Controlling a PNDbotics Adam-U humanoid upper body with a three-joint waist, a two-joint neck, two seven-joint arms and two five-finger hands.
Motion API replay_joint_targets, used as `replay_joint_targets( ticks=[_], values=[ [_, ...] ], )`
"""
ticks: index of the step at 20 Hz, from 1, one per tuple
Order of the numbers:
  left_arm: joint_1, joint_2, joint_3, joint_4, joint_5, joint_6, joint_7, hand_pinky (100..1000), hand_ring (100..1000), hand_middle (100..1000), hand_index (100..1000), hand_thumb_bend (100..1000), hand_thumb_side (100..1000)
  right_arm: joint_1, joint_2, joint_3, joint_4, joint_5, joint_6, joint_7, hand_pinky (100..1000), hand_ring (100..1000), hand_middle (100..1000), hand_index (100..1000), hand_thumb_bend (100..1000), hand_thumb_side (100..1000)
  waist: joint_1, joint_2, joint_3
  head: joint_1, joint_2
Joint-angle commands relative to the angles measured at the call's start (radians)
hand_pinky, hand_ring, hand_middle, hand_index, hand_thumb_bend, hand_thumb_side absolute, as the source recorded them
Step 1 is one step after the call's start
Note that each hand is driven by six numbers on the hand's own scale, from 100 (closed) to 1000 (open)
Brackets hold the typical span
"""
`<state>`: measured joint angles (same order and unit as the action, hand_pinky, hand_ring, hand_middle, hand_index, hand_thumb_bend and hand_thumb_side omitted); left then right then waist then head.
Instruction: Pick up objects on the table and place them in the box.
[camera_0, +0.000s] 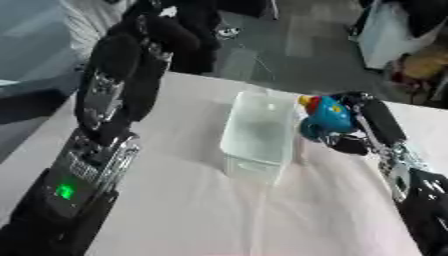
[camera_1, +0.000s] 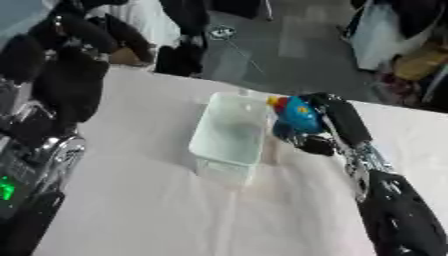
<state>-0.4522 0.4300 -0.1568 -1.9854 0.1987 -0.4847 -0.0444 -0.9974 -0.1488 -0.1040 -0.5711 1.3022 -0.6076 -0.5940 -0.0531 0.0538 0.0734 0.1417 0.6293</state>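
A clear plastic box (camera_0: 258, 134) stands in the middle of the white table (camera_0: 192, 210), and nothing shows inside it. My right hand (camera_0: 357, 129) is shut on a blue toy with red and yellow parts (camera_0: 326, 117), held just right of the box's far rim. My left hand (camera_0: 122, 75) is raised at the left, well away from the box, fingers curled with nothing in them.
My left forearm (camera_0: 83, 170) with a green light fills the lower left. Beyond the table's far edge are a dark floor, a black shape (camera_0: 188, 35), a white bin (camera_0: 389, 30) and clutter at the right.
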Motion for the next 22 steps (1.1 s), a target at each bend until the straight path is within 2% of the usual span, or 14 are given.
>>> replay_joint_targets(
  ticks=[1,4,5,6,9,16,22],
  values=[
    [-0.015,0.006,0.004,-0.015,0.006,0.000,-0.002,530,577,801,654,264,918,-0.022,-0.025,0.003,0.009,-0.066,-0.064,-0.062,100,100,100,100,412,396,0.003,-0.013,-0.001,0.010,-0.010],
    [-0.013,0.006,0.003,-0.015,0.007,-0.001,-0.004,529,575,800,655,263,922,-0.026,-0.028,0.006,0.002,-0.135,-0.082,-0.044,100,100,100,100,399,387,0.003,-0.014,-0.002,0.010,-0.010],
    [-0.013,0.006,0.004,-0.015,0.008,-0.001,-0.004,529,575,799,655,263,920,-0.027,-0.029,0.007,-0.004,-0.160,-0.087,-0.036,100,100,100,100,494,301,0.003,-0.015,-0.002,0.010,-0.010],
    [-0.012,0.006,0.004,-0.015,0.008,-0.001,-0.003,529,575,800,654,264,919,-0.028,-0.029,0.007,-0.012,-0.184,-0.089,-0.027,100,100,100,100,431,357,0.003,-0.015,-0.002,0.010,-0.009],
    [-0.011,0.006,0.004,-0.015,0.009,-0.001,-0.002,529,575,800,654,264,919,-0.035,-0.027,0.009,-0.040,-0.280,-0.090,0.008,100,100,100,100,473,323,0.003,-0.016,-0.002,0.009,-0.007],
    [-0.013,0.004,0.004,-0.015,0.009,0.001,0.002,532,577,799,655,266,917,-0.065,0.000,0.065,-0.130,-0.603,-0.098,0.205,100,100,100,100,513,290,0.002,-0.020,0.003,0.004,-0.006],
    [-0.024,-0.004,0.003,-0.015,0.013,0.006,0.005,535,580,798,655,269,915,-0.086,0.024,0.092,-0.191,-0.764,-0.082,0.341,100,100,100,100,520,285,-0.004,-0.023,0.013,0.009,-0.006]
  ],
)
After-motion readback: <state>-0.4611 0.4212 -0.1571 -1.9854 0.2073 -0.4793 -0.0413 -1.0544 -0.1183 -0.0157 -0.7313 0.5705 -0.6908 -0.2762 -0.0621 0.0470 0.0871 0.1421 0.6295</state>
